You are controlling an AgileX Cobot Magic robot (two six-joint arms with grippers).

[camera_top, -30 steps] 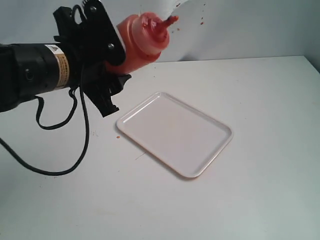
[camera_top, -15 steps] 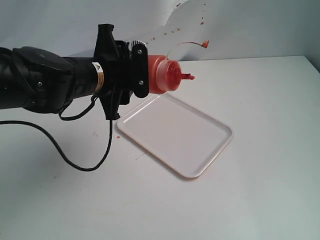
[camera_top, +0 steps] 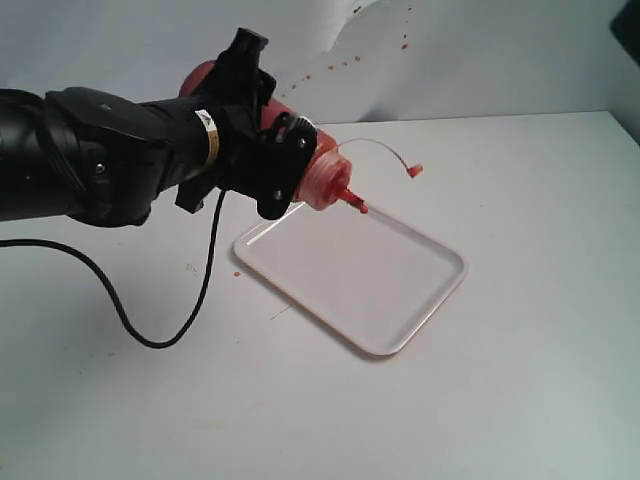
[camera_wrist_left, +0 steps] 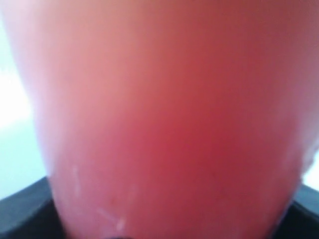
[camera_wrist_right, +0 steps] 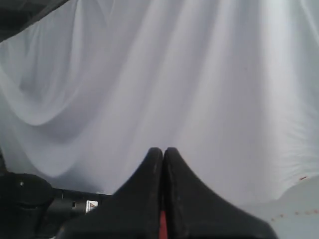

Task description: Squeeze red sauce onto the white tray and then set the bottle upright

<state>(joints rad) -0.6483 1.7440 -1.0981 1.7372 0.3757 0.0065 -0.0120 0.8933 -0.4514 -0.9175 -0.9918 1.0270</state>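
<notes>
My left gripper (camera_top: 288, 168) is shut on the bottle (camera_top: 322, 180), a translucent red-tinted squeeze bottle. The bottle is tilted with its nozzle (camera_top: 356, 204) pointing down and to the right, just above the far-left corner of the white tray (camera_top: 400, 290). Its thin tethered tip cap (camera_top: 414, 170) hangs out to the right. Red sauce shows as the dark fill of the bottle (camera_wrist_left: 164, 119), which blocks nearly the whole left wrist view. The tray's surface looks plain white. My right gripper (camera_wrist_right: 163, 150) is shut and empty, facing the white backdrop, just showing at the top right corner of the exterior view.
The tray lies diagonally on a white table (camera_top: 520, 400). A black cable (camera_top: 150, 335) loops from the left arm across the table. A small red spot (camera_top: 236, 272) sits by the tray's left corner. Red specks (camera_top: 340, 65) dot the backdrop behind.
The left arm has rolled and swung right and down. The bottle went from nozzle up, through level, to nozzle down over the tray's corner. The right gripper has stayed shut.
</notes>
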